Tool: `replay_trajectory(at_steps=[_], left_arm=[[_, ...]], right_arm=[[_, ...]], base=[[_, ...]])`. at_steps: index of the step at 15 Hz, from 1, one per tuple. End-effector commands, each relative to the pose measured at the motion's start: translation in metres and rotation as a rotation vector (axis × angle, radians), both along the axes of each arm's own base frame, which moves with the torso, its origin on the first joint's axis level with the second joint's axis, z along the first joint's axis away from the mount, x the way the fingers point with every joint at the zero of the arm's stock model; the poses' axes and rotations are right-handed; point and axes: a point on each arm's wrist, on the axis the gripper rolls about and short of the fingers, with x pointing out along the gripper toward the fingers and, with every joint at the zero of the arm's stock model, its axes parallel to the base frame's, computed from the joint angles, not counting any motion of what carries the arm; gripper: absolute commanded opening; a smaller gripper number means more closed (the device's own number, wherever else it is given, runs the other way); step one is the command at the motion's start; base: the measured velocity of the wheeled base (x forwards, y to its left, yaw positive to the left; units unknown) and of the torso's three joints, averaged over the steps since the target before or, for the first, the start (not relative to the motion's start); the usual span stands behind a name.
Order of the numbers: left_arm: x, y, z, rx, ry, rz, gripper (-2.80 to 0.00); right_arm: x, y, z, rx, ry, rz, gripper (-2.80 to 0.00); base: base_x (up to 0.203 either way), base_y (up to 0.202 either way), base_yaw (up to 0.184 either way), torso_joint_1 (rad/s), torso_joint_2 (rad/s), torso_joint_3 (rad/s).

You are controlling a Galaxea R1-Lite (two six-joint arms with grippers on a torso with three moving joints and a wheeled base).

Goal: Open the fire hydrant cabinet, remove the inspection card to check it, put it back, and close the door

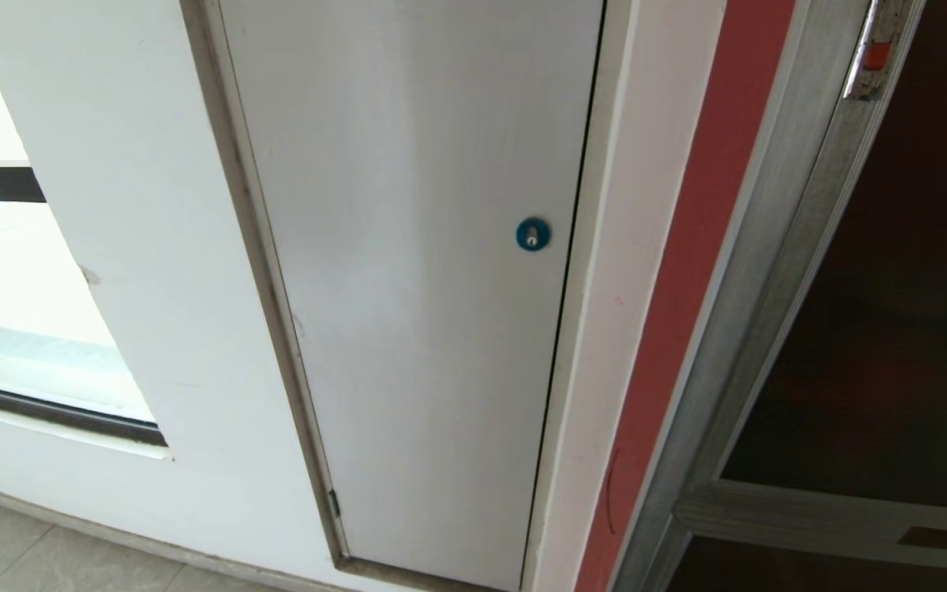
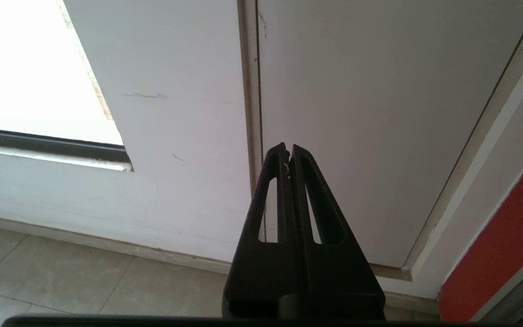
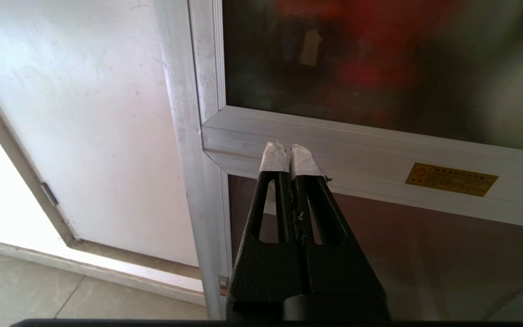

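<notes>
In the head view a window fills the left edge, a plain white door with a round blue lock holds the centre, and the fire hydrant cabinet stands at the right, its door closed, red latch upper right. The left gripper, fingers pressed together, points at the white door. The right gripper, white-taped tips together, holds nothing, near the cabinet's silver crossbar without clear contact.

Door of the fire hydrant cabinet sitting flush in frame, blocking interior; red latch at its edge exposed. Floor in front lying open.
</notes>
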Motion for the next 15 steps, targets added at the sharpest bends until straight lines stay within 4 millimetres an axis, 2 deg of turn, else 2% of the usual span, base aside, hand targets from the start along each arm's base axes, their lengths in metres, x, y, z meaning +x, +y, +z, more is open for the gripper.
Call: replay_trajectory(at_steps=[1,15], left_arm=[[0.0006,0.0,-0.0016,0.0,0.007,0.0,-2.8],[0.0006,0.0,-0.0016,0.0,0.007,0.0,-2.8]], right_arm=[[-0.0001,0.0,0.0,0.0,-0.002,0.0,-2.8],[-0.0008,0.0,0.0021,-0.007,-0.006,0.001,-2.8]], base=[[0.0,0.0,0.0,0.0,0.0,0.0],[0.0,0.0,0.0,0.0,0.0,0.0]])
